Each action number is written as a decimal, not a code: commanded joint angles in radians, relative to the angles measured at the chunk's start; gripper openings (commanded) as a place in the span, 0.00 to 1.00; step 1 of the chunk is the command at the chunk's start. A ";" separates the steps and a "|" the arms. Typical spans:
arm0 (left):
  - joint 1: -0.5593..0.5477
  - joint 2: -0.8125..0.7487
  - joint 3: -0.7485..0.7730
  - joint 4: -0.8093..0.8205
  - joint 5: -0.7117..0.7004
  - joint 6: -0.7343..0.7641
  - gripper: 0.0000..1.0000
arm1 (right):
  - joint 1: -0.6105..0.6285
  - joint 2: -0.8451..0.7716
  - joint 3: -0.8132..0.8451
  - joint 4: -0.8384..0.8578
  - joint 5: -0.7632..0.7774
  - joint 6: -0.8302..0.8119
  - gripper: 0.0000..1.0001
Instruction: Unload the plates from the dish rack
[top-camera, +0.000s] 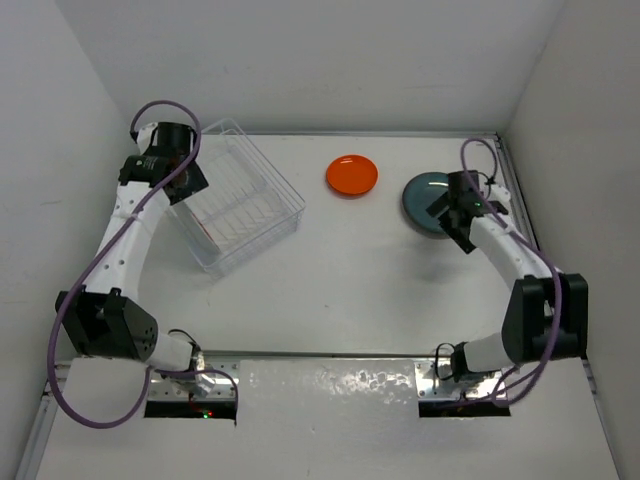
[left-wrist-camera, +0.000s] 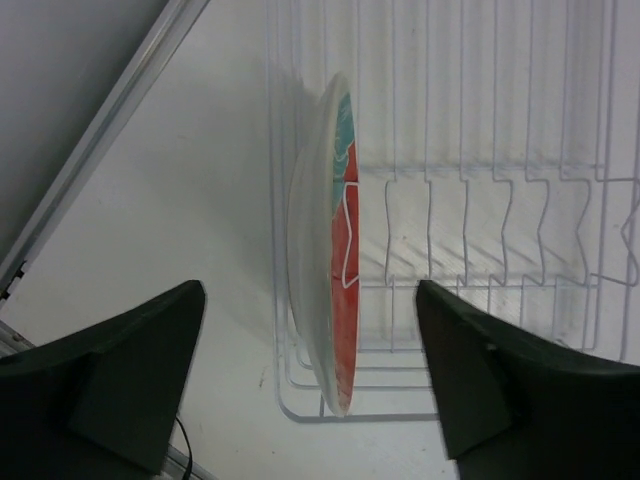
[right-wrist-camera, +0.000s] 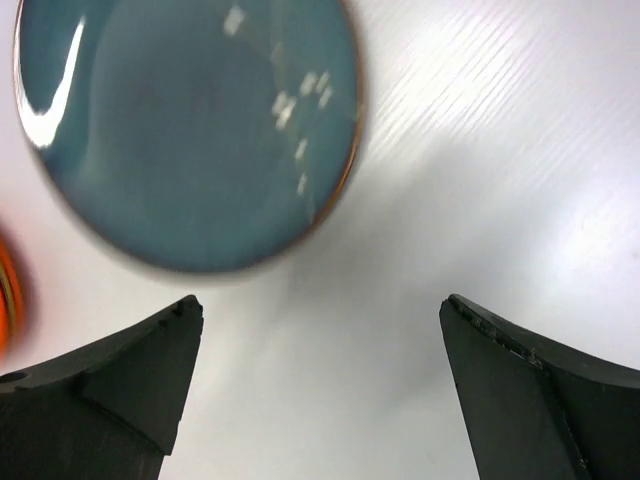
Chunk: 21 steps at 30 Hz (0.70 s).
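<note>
From the right wrist, the teal plate (right-wrist-camera: 190, 130) ran off at 12 o'clock, its near rim smeared; the orange plate (right-wrist-camera: 6, 290) was a blurred sliver at 9 o'clock. From the left wrist, the dish rack (left-wrist-camera: 500, 230) was cropped at 12 and 3 o'clock, and the red plate (left-wrist-camera: 345, 300) showed only edge-on.

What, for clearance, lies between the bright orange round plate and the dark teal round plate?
Top external view: only bare white table separates the bright orange plate from the dark teal plate.

White table (top-camera: 350, 300): dish rack (top-camera: 250, 200), orange plate (top-camera: 351, 175), teal plate (top-camera: 420, 197) lying flat.
</note>
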<state>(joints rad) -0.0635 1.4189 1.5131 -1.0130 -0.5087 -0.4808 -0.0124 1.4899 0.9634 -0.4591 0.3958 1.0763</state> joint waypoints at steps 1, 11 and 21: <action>0.008 0.026 -0.048 0.057 -0.007 -0.015 0.78 | 0.130 -0.089 -0.014 -0.089 0.085 -0.157 0.99; 0.010 0.118 -0.039 0.050 -0.005 -0.018 0.20 | 0.258 -0.161 -0.015 -0.118 0.026 -0.253 0.99; 0.008 0.106 0.201 -0.084 -0.103 0.065 0.00 | 0.258 -0.191 0.018 -0.104 -0.083 -0.257 0.99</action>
<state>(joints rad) -0.0570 1.5883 1.5635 -1.1358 -0.5629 -0.4294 0.2409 1.3209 0.9394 -0.5835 0.3721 0.8330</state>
